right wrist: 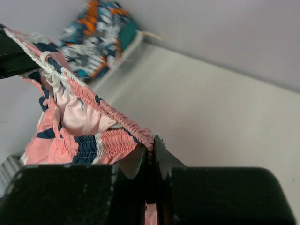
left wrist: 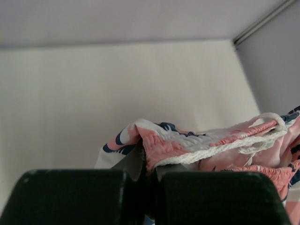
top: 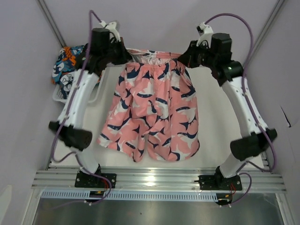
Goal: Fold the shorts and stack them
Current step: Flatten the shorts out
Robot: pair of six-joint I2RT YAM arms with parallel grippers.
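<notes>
The pink shorts (top: 152,110) hang spread above the table (top: 213,126), with the leg hems toward the arm bases and the waistband at the far end. The left pincer (left wrist: 147,164) is pressed together on the left end of the waistband. The right pincer (right wrist: 152,147) is pressed together on the right end. The elastic band runs taut between them, and the white drawstring (left wrist: 225,147) lies along it. Farther back on the left, the patchwork shorts (top: 69,58) sit bunched in a white basket (top: 60,96).
</notes>
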